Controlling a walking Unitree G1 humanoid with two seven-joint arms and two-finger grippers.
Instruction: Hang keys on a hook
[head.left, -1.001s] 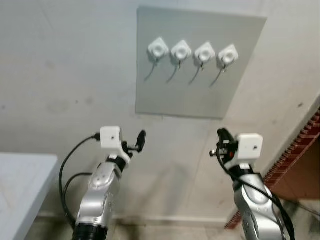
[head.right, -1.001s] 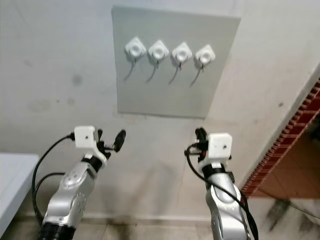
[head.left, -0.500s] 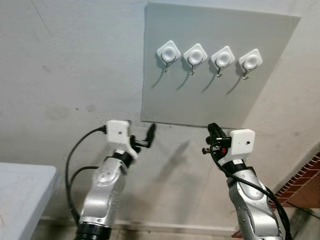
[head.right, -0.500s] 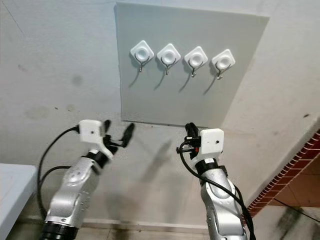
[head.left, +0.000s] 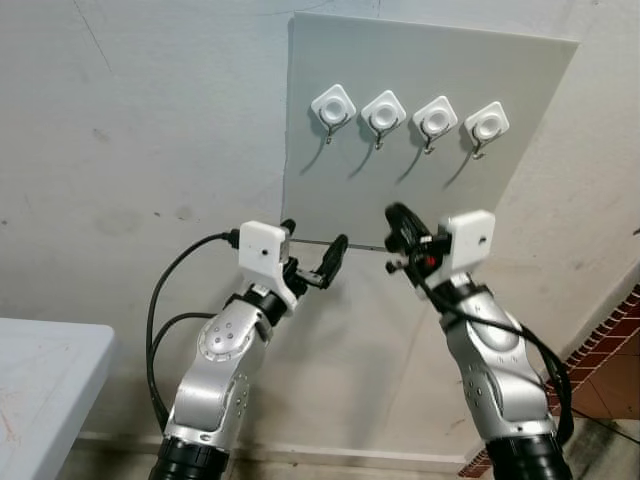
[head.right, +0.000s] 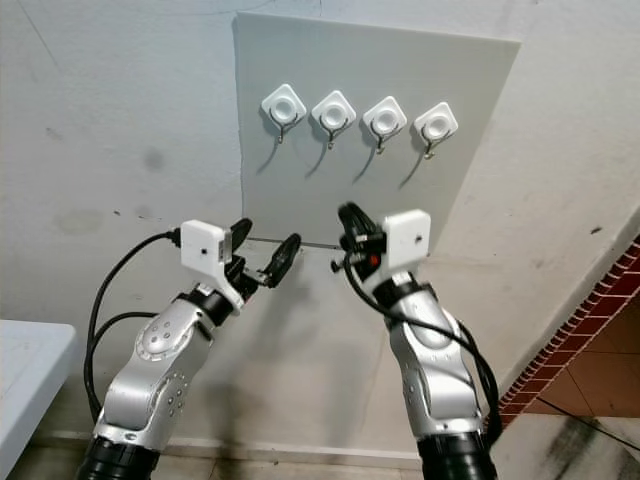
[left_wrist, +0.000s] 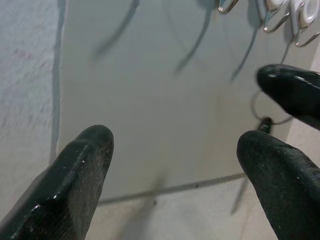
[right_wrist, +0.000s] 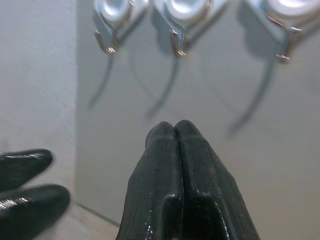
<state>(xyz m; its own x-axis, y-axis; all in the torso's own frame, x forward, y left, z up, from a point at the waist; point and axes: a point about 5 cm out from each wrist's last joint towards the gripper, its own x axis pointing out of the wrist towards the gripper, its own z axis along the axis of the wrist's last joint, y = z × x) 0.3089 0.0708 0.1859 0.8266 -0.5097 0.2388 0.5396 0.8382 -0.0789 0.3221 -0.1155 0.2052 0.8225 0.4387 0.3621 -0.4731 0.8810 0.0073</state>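
Both arms are up against the grey board (head.left: 420, 210) on the wall, just under its row of four white hooks (head.left: 409, 113). The left gripper (head.left: 312, 262) sits at the board's lower left corner, fingers spread wide and holding nothing. The right gripper (head.left: 400, 235) is below the middle hooks, fingers pressed tight together, and a thin key ring (left_wrist: 267, 111) dangles beside its fingertip.

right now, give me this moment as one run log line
left gripper: open, raised below board | right gripper: shut, key ring hanging beneath it | hooks: four on grey board, all bare | keys: not yet hung
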